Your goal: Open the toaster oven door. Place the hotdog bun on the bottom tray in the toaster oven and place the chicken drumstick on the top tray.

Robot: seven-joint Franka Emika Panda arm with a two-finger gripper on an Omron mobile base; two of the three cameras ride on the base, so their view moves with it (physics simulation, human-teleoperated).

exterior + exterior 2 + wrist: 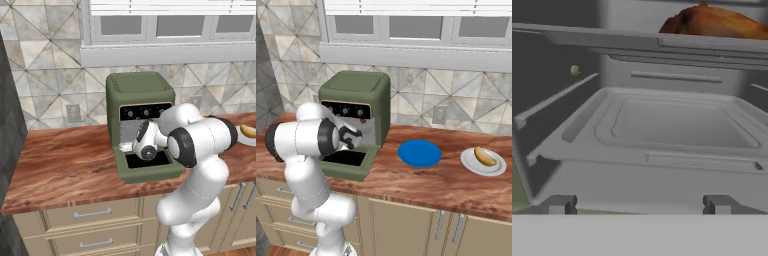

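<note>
Toaster oven (140, 92): stands on the wooden counter (60, 165) against the tiled wall, at the left of the work area.
Toaster oven door (150, 167): already dropped open, lying flat in front of the cavity.
Top tray (662, 42): chicken drumstick (717, 22) rests on it, so that placement looks done.
Bottom tray (677, 125): bare; the bun step is left.
Gripper (639, 204): jaws spread wide, holding nothing, at the oven mouth just in front of the bottom tray.
Blue plate (419, 152): bare, right of the oven.
Hotdog bun (485, 156): on the white plate (483, 167) far right, well apart from the gripper.
</note>
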